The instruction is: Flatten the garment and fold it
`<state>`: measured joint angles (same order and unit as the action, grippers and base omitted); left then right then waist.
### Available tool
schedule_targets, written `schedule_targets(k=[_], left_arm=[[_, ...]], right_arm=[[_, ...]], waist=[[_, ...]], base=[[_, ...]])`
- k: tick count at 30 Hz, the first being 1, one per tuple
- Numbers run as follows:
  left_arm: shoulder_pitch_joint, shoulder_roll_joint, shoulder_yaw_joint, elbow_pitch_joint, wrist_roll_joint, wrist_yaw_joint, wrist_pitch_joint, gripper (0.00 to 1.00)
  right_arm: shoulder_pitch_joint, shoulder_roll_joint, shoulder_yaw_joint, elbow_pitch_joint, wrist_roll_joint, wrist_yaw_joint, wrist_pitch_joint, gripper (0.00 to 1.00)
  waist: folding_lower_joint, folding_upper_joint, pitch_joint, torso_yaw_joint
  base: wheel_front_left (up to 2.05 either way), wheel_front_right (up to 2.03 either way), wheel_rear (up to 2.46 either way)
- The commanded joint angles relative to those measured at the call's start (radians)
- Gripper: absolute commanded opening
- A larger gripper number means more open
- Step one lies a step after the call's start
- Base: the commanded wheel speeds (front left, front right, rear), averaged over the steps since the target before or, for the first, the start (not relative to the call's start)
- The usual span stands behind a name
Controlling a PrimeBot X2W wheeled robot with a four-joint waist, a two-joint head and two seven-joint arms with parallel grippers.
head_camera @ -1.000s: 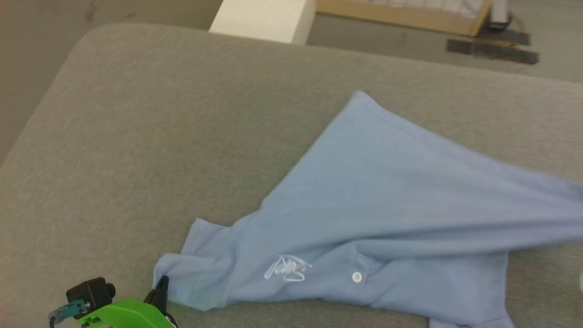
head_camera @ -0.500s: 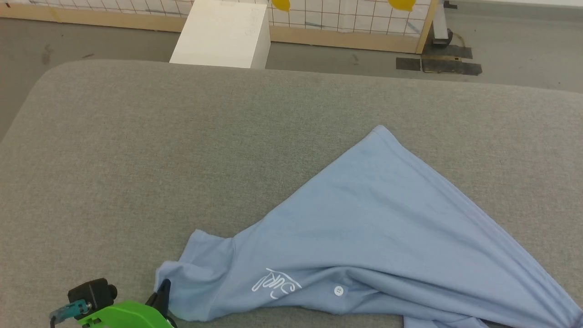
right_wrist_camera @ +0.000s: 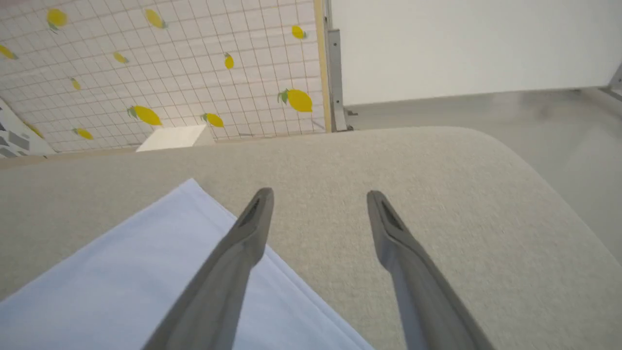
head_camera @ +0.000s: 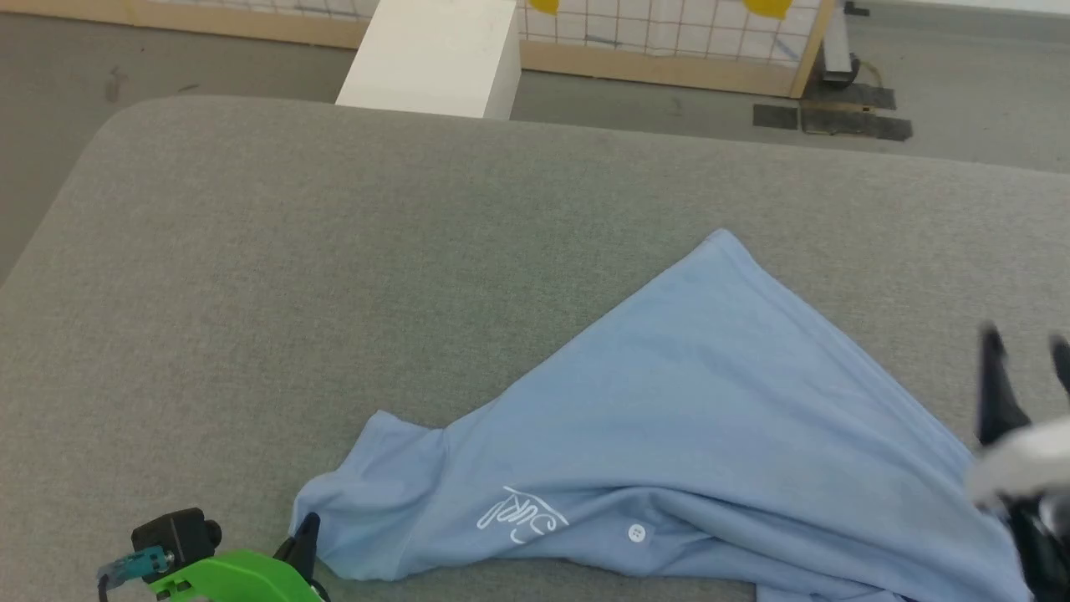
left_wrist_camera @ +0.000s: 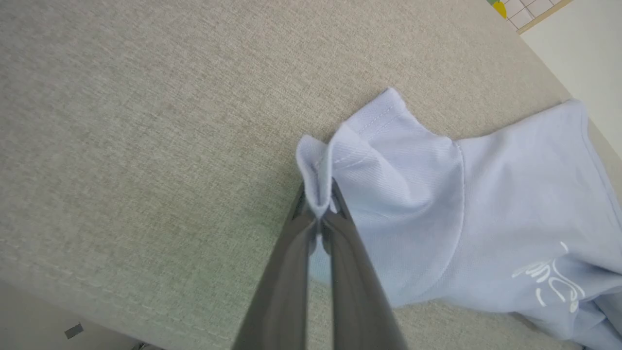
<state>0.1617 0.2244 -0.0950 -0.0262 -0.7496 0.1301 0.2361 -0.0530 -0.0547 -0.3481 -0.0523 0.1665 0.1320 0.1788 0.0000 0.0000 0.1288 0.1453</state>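
Garment lies skewed and half-bunched on the grey desk, sleeve hem pinched tight in the left hand; the right hand hovers wide open and empty over the opposite edge. To flatten well, the right should likely grip cloth on its own side, then both pull apart evenly, low over the desk.
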Motion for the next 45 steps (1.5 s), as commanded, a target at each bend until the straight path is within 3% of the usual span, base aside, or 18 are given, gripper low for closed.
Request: schedule_targets(k=[1, 7, 11, 14, 19, 29, 30, 31, 32, 33, 34, 38, 45], left_arm=[[-0.015, -0.001, -0.002, -0.003, -0.007, 0.000, -0.001, 0.00], [-0.041, -0.011, -0.016, 0.007, -0.009, -0.006, -0.005, 0.00], [-0.078, -0.027, -0.033, 0.022, -0.010, -0.017, -0.013, 0.00], [-0.099, -0.034, -0.045, 0.037, -0.004, -0.023, -0.020, 0.00], [-0.136, -0.058, -0.067, 0.063, -0.002, -0.038, -0.038, 0.00], [-0.168, -0.089, -0.096, 0.110, -0.008, -0.063, -0.063, 0.00], [-0.168, -0.090, -0.096, 0.113, -0.008, -0.064, -0.064, 0.00], [-0.169, -0.090, -0.097, 0.117, -0.009, -0.064, -0.065, 0.00], [-0.168, -0.090, -0.096, 0.120, -0.009, -0.064, -0.067, 0.00], [-0.166, -0.088, -0.096, 0.124, -0.008, -0.063, -0.068, 0.00], [-0.163, -0.085, -0.096, 0.126, -0.007, -0.062, -0.068, 0.00], [-0.155, -0.079, -0.095, 0.133, -0.002, -0.055, -0.070, 0.00], [-0.109, -0.048, -0.072, 0.111, -0.004, -0.035, -0.064, 0.00]], right_arm=[[-0.052, -0.016, 0.046, 0.016, -0.009, -0.001, -0.052, 1.00], [-0.257, -0.090, 0.255, 0.176, 0.021, -0.001, -0.156, 1.00], [-0.397, -0.146, 0.343, 0.330, 0.038, -0.001, -0.127, 1.00], [-0.495, -0.172, 0.393, 0.446, 0.050, -0.001, -0.043, 1.00], [-0.627, -0.201, 0.445, 0.609, 0.085, -0.001, 0.189, 1.00], [-0.746, -0.228, 0.414, 0.756, -0.025, -0.001, 0.520, 1.00], [-0.748, -0.227, 0.410, 0.759, -0.034, -0.001, 0.539, 0.86], [-0.750, -0.226, 0.405, 0.758, -0.043, -0.001, 0.558, 0.49], [-0.749, -0.224, 0.402, 0.755, -0.048, -0.001, 0.567, 0.35], [-0.745, -0.220, 0.397, 0.751, -0.051, -0.001, 0.573, 0.05], [-0.741, -0.216, 0.391, 0.744, -0.049, -0.001, 0.569, 0.00], [-0.686, -0.203, 0.383, 0.688, -0.033, -0.001, 0.453, 0.00], [-0.486, -0.165, 0.363, 0.563, -0.023, -0.001, 0.019, 0.00]], waist=[[0.0000, 0.0000, 0.018, 0.016], [0.0000, 0.0000, 0.071, 0.058], [0.0000, 0.0000, 0.121, 0.106], [0.0000, 0.0000, 0.157, 0.136], [0.0000, 0.0000, 0.202, 0.188], [0.0000, 0.0000, 0.238, 0.234], [0.0000, 0.0000, 0.238, 0.235], [0.0000, 0.0000, 0.237, 0.234], [0.0000, 0.0000, 0.235, 0.233], [0.0000, 0.0000, 0.230, 0.229], [0.0000, 0.0000, 0.225, 0.226], [0.0000, 0.0000, 0.196, 0.205], [0.0000, 0.0000, 0.112, 0.130]], base=[[0.00, 0.00, 0.00], [0.00, 0.00, 0.00], [0.00, 0.00, 0.00], [0.00, 0.00, 0.00], [0.00, 0.00, 0.00], [0.00, 0.00, 0.00], [0.00, 0.00, 0.00], [0.00, 0.00, 0.00], [0.00, 0.00, 0.00], [0.00, 0.00, 0.00], [0.00, 0.00, 0.00], [0.00, 0.00, 0.00], [0.00, 0.00, 0.00]])
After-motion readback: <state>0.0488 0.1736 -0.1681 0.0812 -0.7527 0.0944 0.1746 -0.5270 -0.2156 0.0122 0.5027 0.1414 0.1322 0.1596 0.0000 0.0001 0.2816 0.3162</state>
